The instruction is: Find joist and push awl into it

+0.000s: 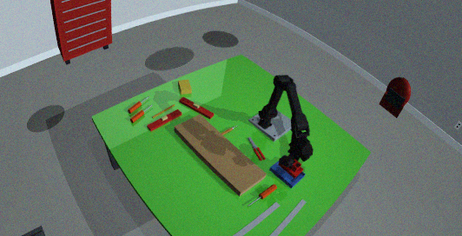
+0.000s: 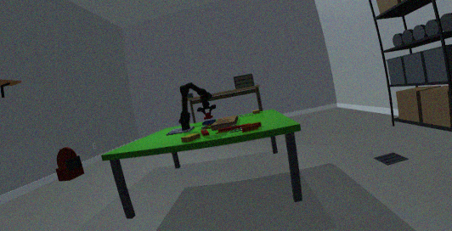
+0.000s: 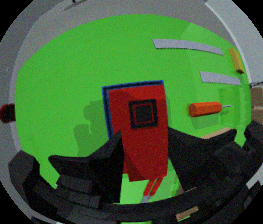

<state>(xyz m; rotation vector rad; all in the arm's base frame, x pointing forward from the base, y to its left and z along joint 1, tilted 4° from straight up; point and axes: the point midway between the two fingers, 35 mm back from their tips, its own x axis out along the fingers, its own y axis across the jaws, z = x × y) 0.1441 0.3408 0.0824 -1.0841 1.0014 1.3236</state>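
Note:
My gripper [image 1: 291,162] [image 2: 207,111] [image 3: 140,129] is shut on the red stud finder [image 1: 295,170] [image 2: 207,115] [image 3: 149,157], its square dark-framed face showing in the wrist view. The stud finder is over the blue tray [image 1: 292,183] [image 2: 208,122] [image 3: 105,107], seemingly a little above it, and covers most of it in the wrist view. The wooden floor panel [image 1: 226,167] [image 2: 225,123] lies beside the tray; the joist is hidden. An orange-handled tool with a thin shaft [image 1: 268,192] [image 3: 204,109] lies near the tray and panel end; it looks like a screwdriver.
Red-handled pliers [image 1: 257,154] [image 3: 154,186] lie between the arm base and the panel. Two grey strips [image 1: 256,219] [image 1: 288,219] lie beyond the orange-handled tool. Two red levels [image 1: 165,120] [image 1: 197,108], two more orange-handled tools [image 1: 135,107] [image 1: 137,115] and a yellow block [image 1: 184,87] lie past the panel's far end.

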